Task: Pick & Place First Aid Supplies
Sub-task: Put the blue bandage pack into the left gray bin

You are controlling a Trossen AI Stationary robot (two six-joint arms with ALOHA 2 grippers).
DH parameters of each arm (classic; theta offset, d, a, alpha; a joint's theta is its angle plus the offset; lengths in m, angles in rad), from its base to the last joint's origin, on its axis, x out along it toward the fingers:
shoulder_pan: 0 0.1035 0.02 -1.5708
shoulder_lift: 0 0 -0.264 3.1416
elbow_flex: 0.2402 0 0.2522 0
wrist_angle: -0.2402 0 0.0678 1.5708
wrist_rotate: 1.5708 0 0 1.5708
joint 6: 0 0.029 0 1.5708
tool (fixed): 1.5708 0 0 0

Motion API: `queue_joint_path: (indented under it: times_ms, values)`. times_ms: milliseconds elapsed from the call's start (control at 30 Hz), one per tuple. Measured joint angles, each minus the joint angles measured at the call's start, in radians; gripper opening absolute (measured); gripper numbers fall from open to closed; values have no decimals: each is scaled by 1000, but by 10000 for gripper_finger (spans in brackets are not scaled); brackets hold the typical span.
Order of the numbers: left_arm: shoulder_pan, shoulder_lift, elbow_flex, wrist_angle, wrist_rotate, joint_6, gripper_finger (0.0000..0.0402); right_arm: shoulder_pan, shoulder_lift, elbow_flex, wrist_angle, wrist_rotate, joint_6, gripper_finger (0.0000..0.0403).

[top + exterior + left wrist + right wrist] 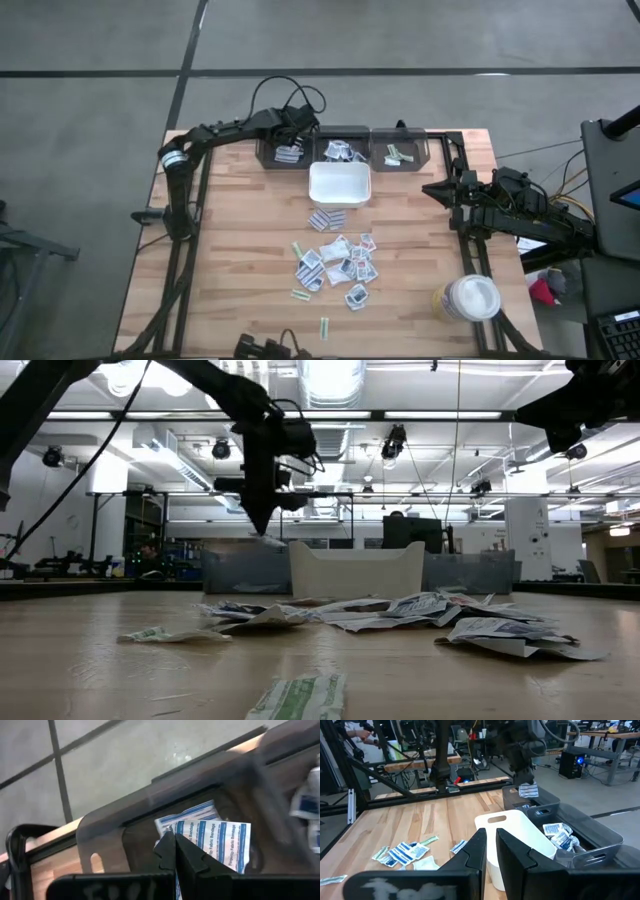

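Observation:
My left gripper (174,840) is at the table's far edge, over the far-left dark bin (270,158), shut on a blue-striped bandage packet (220,840). Another striped packet (192,813) lies on that bin's floor. Many more first aid packets (335,262) lie in a loose heap on the wood at mid-table, near side of the white tray (340,185). My right gripper (491,842) hovers at the table's right side, pointing level toward the tray, with a narrow gap between its fingers and nothing in it. My left gripper pinches the packet between its two fingers at one edge (184,831). The fingers slant down from the table's left side. In the right wrist view the packet (529,790) hangs below the fingers, level with the bin's rim.
Two more dark bins (345,150) (400,153) with packets in them stand in a row at the far edge. A round white-lidded jar (470,298) stands near the right front corner. Stray pale strips (324,325) lie toward the near edge.

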Motion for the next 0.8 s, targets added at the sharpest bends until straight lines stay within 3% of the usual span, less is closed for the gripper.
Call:
queue_joint_path:
  times_ms: [367, 800]
  values:
    - [58, -1, -151, 181, 78, -9, 0, 0, 0, 0, 0, 0, 0, 38]
    - [62, -1, -196, 264, 84, -16, 0, 0, 0, 0, 0, 0, 0, 38]
